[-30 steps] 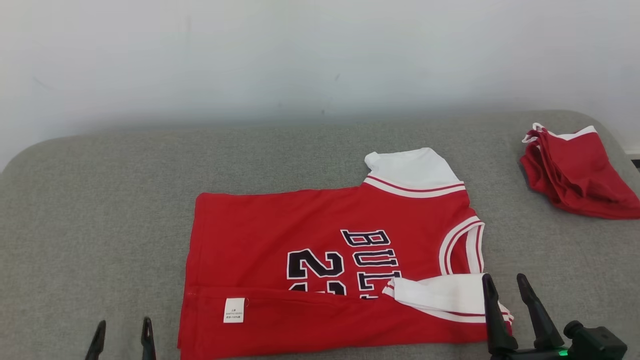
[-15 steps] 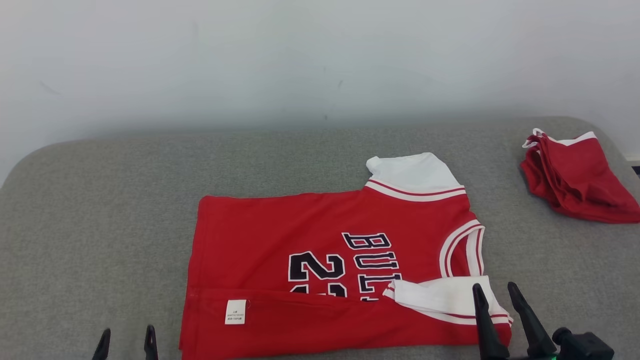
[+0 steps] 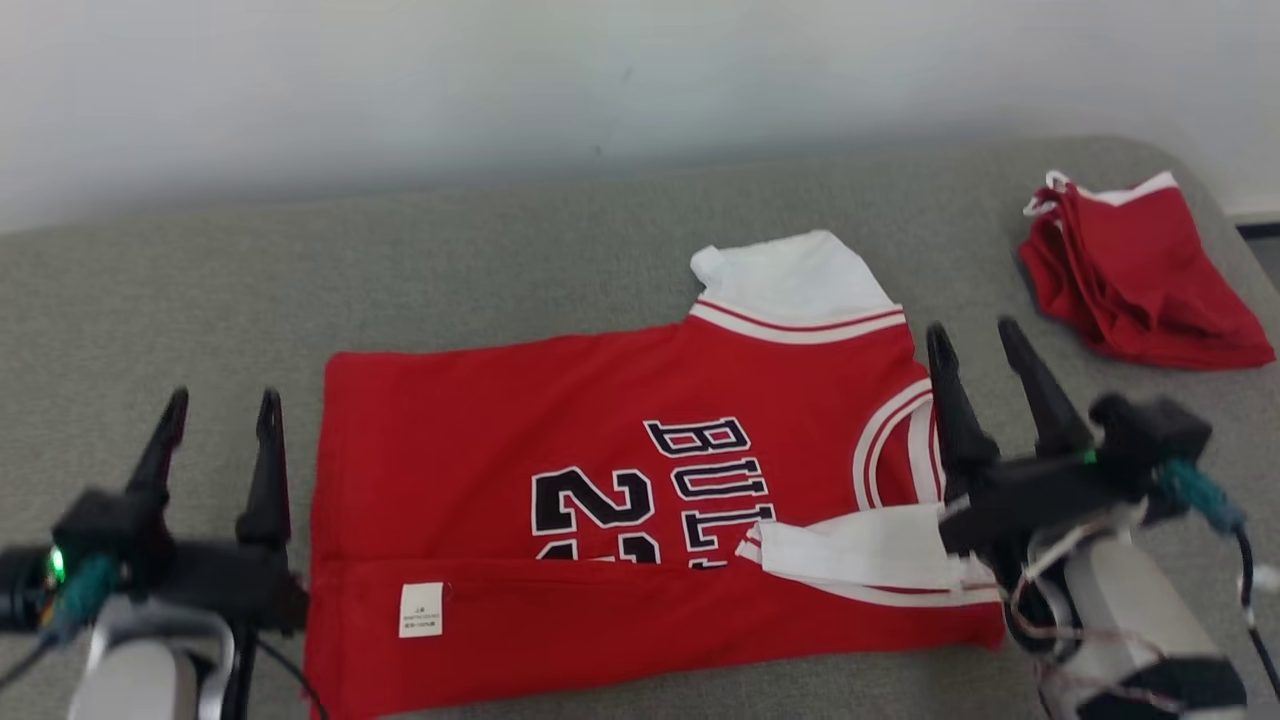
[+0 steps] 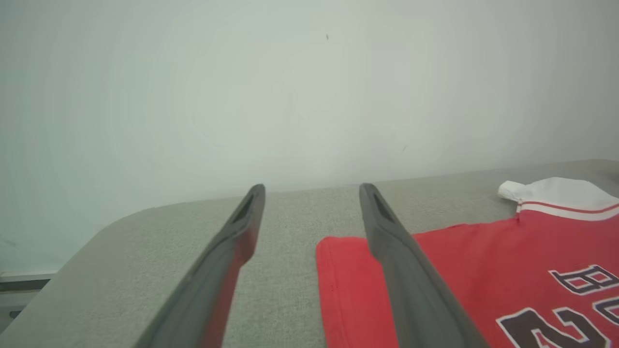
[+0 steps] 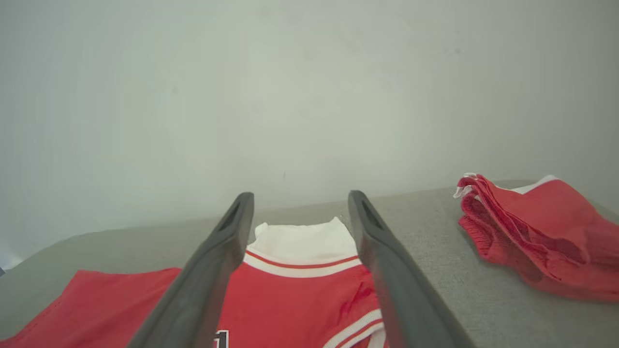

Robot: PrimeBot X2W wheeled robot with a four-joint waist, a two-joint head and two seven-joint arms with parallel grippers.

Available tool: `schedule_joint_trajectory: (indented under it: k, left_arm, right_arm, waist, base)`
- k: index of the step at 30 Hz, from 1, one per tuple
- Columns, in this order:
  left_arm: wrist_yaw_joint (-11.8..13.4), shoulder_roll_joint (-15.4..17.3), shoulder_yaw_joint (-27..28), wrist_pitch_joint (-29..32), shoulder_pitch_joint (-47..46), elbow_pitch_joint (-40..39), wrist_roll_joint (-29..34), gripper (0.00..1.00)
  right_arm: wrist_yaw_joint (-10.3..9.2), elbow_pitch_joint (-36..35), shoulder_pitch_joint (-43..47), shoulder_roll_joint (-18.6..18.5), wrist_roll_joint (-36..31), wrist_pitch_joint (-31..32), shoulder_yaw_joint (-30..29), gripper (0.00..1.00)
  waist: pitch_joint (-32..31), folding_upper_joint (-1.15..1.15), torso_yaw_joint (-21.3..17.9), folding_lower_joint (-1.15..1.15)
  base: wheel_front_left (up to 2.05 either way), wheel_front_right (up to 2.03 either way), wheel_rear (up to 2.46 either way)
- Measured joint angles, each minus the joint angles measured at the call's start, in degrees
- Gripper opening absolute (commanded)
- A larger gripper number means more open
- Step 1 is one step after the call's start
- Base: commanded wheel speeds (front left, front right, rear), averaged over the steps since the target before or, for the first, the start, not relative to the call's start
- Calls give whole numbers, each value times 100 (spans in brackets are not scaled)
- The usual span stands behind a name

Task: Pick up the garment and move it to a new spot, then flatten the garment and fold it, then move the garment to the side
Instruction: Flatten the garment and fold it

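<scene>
The garment (image 3: 560, 450) is a red jersey with white sleeves and dark lettering, lying flat on the grey surface (image 3: 500, 260), its near long edge folded over so a white label shows. My left gripper (image 3: 222, 410) hovers open just off the jersey's left edge, nothing between its fingers; the left wrist view shows the garment (image 4: 483, 275) to the right of my left gripper (image 4: 312, 188). My right gripper (image 3: 975, 335) stands open above the jersey's collar end at the right. In the right wrist view the white sleeve of the garment (image 5: 300, 241) lies between the fingers of my right gripper (image 5: 300, 195).
A second red garment (image 3: 1130, 270) lies bunched at the far right of the grey surface, also in the right wrist view (image 5: 541, 232). A pale wall (image 3: 600, 80) rises behind the surface. Bare grey cloth lies left of and beyond the jersey.
The head camera has tipped down. Both grippers have risen and come forward into view, the left beside the jersey's left edge, the right over its collar end. Both stay open.
</scene>
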Motion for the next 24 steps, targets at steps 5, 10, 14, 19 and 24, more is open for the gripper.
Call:
schedule_joint_trajectory:
  k: [5,10,14,19,24]
  left_arm:
    - [-9,307,-232,533,-1061,627,-420,100]
    - [-36,616,-589,1040,-1849,1282,-851,100]
    - [-36,844,-772,1372,-2232,1853,-1090,100]
    - [-37,969,-850,1530,-2542,2449,-1246,100]
    - [-44,960,-1000,1542,-2748,2814,-1390,100]
  right_arm:
    - [0,637,-1216,-91,188,122,310,100]
    - [0,1307,-2235,-105,374,81,609,100]
    - [0,1806,-2731,-107,487,-15,886,100]
    - [0,2170,-3071,-94,645,-113,1169,100]
    - [0,2376,-3185,-121,808,-137,1357,100]
  waist:
    - [414,0,-140,0]
    - [828,0,-294,1]
    - [1106,1,-428,1]
    - [1369,1,-579,1]
    - [1528,1,-676,1]
  base:
    - [0,0,0]
    - [0,0,0]
    - [0,0,0]
    - [0,0,0]
    - [0,0,0]
